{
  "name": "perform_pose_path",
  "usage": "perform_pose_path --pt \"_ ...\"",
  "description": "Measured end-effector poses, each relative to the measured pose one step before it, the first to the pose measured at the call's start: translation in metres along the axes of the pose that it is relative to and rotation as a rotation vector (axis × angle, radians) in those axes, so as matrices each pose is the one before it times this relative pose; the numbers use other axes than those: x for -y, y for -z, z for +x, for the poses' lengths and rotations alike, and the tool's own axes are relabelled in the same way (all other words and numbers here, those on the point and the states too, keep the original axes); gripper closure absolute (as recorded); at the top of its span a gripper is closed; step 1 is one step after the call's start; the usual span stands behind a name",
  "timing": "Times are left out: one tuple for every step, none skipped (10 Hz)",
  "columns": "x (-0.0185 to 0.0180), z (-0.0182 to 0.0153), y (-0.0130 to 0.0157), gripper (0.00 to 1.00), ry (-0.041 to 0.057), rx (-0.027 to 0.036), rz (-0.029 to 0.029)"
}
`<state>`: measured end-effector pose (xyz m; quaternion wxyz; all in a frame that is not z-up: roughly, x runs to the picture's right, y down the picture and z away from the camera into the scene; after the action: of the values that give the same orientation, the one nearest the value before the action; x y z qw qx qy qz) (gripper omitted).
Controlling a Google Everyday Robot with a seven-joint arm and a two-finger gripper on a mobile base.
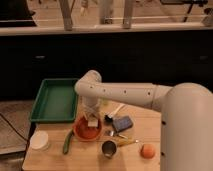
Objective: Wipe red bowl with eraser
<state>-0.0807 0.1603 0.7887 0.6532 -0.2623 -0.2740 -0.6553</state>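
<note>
Wooden counter point(146, 128): tool point(92, 118) down over red bowl point(83, 131), clamped on eraser point(93, 123) above bowl's middle. Green tray point(54, 100) behind-left, white cup point(39, 141) near left edge.

My arm point(131, 94) runs level from the right of the view toward the left. It bends sharply at the elbow point(89, 84), and the forearm point(90, 103) drops vertically. Gripper point(92, 119) points straight down, low, directly beneath the elbow.
</note>
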Motion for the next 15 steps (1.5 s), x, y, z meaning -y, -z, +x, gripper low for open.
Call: perform_pose_path --pt "0.02065 -0.00089 0.00013 1.00 0.03980 0.00017 -0.00231" --pt "0.01687 -0.00251 0.00020 1.00 0.04140 0.00048 -0.00139" --pt "0.00971 -0.00425 -0.00035 1.00 0.03368 0.00153 -0.00182" --pt "0.00877 -0.01077 -0.00168 1.00 0.03782 0.00607 -0.00361" --pt "0.00368 -0.01120 -0.00295 1.00 0.02442 0.00738 -0.00261" --pt "-0.00009 -0.01428 -0.00502 1.00 0.01999 0.01182 -0.00356" --pt "-0.00342 -0.01006 -0.00510 1.00 0.00737 0.01071 -0.00135" --pt "-0.00823 -0.00809 -0.00531 1.00 -0.00434 0.00934 0.00398" --pt "-0.00987 -0.00389 -0.00256 1.00 -0.01040 0.00561 -0.00018" --pt "-0.01599 -0.00395 -0.00261 1.00 -0.02064 0.00773 -0.00290" --pt "-0.01813 0.00137 0.00026 1.00 -0.03461 -0.00180 0.00635" --pt "-0.01287 0.00526 0.00200 1.00 -0.02783 -0.00318 0.00470" --pt "-0.00879 0.00832 0.00186 1.00 -0.02379 -0.00310 0.00692" --pt "-0.00634 0.01398 0.00498 1.00 -0.01361 -0.00561 0.00887" --pt "0.00051 0.00616 0.00344 1.00 0.00340 -0.00289 0.00495"
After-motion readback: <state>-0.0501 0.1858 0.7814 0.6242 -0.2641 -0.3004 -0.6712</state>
